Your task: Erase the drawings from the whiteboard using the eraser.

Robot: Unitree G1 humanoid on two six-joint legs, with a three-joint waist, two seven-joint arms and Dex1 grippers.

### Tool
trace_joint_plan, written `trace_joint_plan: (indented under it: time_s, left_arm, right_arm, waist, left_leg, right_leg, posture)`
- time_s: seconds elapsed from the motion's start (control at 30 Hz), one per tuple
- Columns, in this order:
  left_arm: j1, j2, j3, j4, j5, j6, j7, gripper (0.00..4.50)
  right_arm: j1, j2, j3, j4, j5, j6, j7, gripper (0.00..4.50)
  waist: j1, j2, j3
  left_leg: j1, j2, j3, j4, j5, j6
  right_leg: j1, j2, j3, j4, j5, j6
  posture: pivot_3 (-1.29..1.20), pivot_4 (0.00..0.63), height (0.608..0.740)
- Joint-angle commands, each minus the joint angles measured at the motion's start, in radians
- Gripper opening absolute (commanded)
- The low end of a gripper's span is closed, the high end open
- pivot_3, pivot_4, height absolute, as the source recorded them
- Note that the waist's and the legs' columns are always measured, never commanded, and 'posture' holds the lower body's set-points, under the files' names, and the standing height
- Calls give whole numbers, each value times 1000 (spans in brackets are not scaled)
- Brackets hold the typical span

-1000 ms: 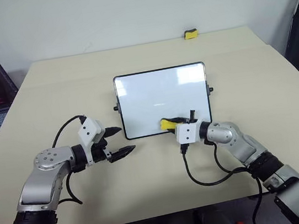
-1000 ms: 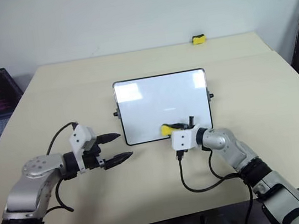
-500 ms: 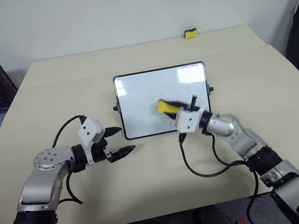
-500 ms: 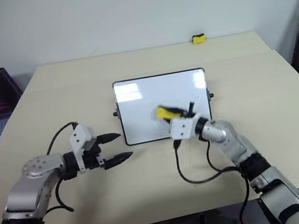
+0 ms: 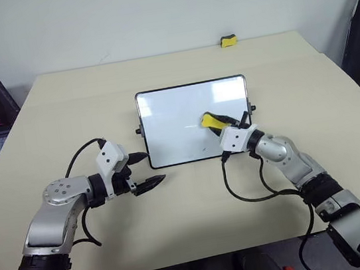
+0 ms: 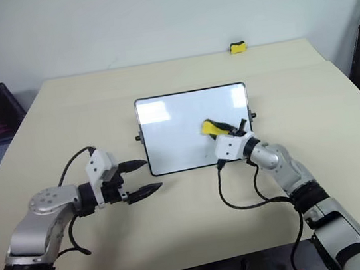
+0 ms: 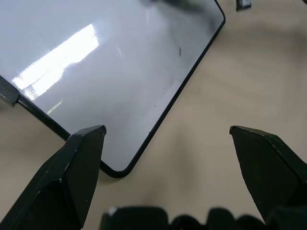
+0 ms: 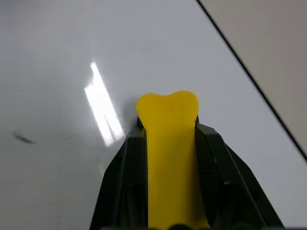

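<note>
A: What is the robot doing?

B: It is wiping. The right hand (image 5: 219, 124) is pinching the eraser (image 5: 210, 120), and the yellow block sits over the right part of the whiteboard (image 5: 171, 119), in the middle of the frame. I cannot tell if the eraser is pressing on the board.

A: Is the board clean?

B: Not quite, I think. The right wrist view shows a small dark mark (image 8: 23, 139) near its left edge. The left wrist view shows a few tiny dark specks (image 7: 180, 50) close to the board's rim. From the head views the board looks almost all white, with just a faint mark (image 5: 191, 126) beside the eraser.

A: So what comes next?

B: I think the eraser should slide over to that mark with its felt side down.

A: And the other hand?

B: The left hand (image 5: 144, 169) is spread wide, holding nothing, over the desk (image 5: 280, 80) near the board's lower left corner. A second yellow block (image 5: 227, 41) sits far back on the desk.
</note>
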Motion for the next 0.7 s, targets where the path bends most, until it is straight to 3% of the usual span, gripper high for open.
trace_joint_plan:
  time_s: [0.03, 0.4, 0.7]
  left_arm:
    - [-8, 1, 16, -39, -11, 1, 7, 4500]
    - [-15, -2, 14, -38, -9, 4, 4, 4500]
    - [-14, -3, 15, -41, -10, 7, 5, 4500]
  right_arm:
    - [33, -4, 27, 8, 11, 41, 82, 993]
    - [80, -65, 94, -79, -23, 103, 258, 993]
    - [44, -87, -9, -132, -20, 138, 126, 993]
  waist:
    - [0, 0, 0]
    - [4, -1, -1]
    - [7, 0, 0]
  left_leg:
    - [0, 0, 0, 0, 0, 0]
    - [15, 1, 0, 0, 0, 0]
    - [13, 1, -1, 0, 0, 0]
  right_leg:
    - [0, 0, 0, 0, 0, 0]
    - [16, 1, 0, -2, 0, 0]
    - [15, 1, -1, -2, 0, 0]
  posture:
    - [0, 150, 740]
    - [0, 150, 740]
    - [0, 150, 740]
